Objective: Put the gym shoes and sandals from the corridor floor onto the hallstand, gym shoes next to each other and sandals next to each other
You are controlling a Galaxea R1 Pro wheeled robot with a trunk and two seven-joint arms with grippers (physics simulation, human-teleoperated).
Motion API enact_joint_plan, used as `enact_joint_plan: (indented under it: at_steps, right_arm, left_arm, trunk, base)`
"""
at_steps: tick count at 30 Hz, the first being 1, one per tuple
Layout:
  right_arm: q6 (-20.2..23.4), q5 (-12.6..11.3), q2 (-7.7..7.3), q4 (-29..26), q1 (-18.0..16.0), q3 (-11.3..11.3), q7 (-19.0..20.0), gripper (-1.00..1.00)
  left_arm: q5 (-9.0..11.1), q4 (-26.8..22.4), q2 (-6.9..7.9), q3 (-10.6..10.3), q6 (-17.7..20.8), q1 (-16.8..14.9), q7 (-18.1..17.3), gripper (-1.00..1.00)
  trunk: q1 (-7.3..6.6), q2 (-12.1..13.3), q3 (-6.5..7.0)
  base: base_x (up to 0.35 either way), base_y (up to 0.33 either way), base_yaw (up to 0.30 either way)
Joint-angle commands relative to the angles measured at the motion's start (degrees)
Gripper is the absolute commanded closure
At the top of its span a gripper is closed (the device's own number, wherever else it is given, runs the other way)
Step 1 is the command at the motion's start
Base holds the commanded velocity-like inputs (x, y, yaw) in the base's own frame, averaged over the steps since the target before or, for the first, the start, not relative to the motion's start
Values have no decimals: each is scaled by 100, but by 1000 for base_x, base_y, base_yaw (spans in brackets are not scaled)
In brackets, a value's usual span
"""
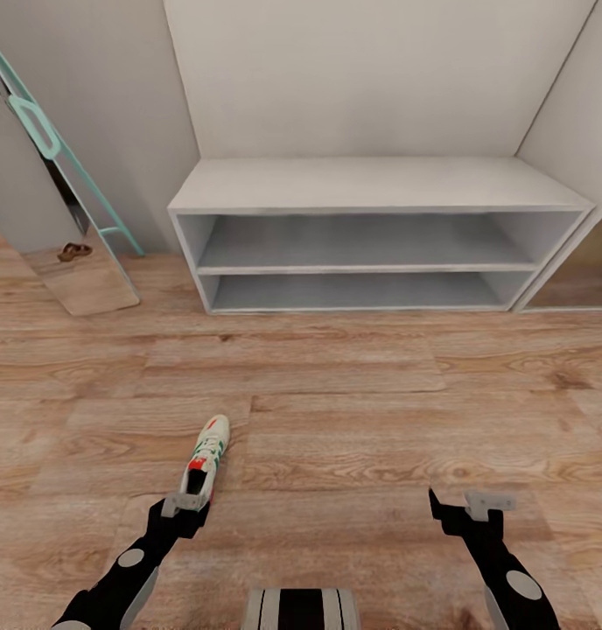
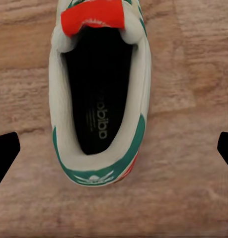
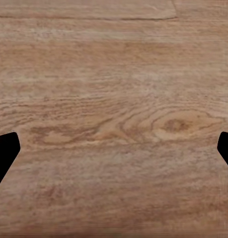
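Note:
One gym shoe (image 1: pixel 207 455), cream-white with green stripes and red patches, lies on the corridor floor (image 1: pixel 362 411), toe pointing toward the hallstand (image 1: pixel 371 185). My left gripper (image 1: pixel 185 507) hovers over its heel. In the left wrist view the shoe (image 2: pixel 99 94) sits between the wide-open fingers (image 2: pixel 4 153), dark inside facing up, with no contact. My right gripper (image 1: pixel 465 507) is open above bare planks (image 3: pixel 114 99), nothing between its fingers. A small brown sandal (image 1: pixel 73 252) appears as a reflection in the leaning mirror. The hallstand's bench top and both shelves are bare.
A tall mirror with a teal frame (image 1: pixel 69 227) leans on the wall left of the hallstand. Grey walls close in behind and at the right. Open wood floor stretches between me and the rack. My base (image 1: pixel 301 610) shows at the bottom edge.

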Motion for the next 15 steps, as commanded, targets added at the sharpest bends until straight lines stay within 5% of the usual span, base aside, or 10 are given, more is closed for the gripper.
enact_joint_plan:
  at_steps: [1, 9, 15]
  right_arm:
    - [30, -4, 0, -12, -1, -2, 3, -100]
    - [30, -5, -31, -197, -1, -9, 4, -100]
    - [139, 2, -50, -864, -6, -10, -5, -100]
  left_arm:
    - [-13, 4, 2, -14, -20, -3, 0, -100]
    - [-13, 0, -3, -11, -20, -4, 0, -100]
    - [-13, -5, -4, -11, -26, -4, 0, -100]
  trunk:
    - [1, -3, -27]
    - [6, -6, -71]
    - [6, -6, -71]
  base:
    - [0, 0, 0]
    - [0, 0, 0]
    - [0, 0, 0]
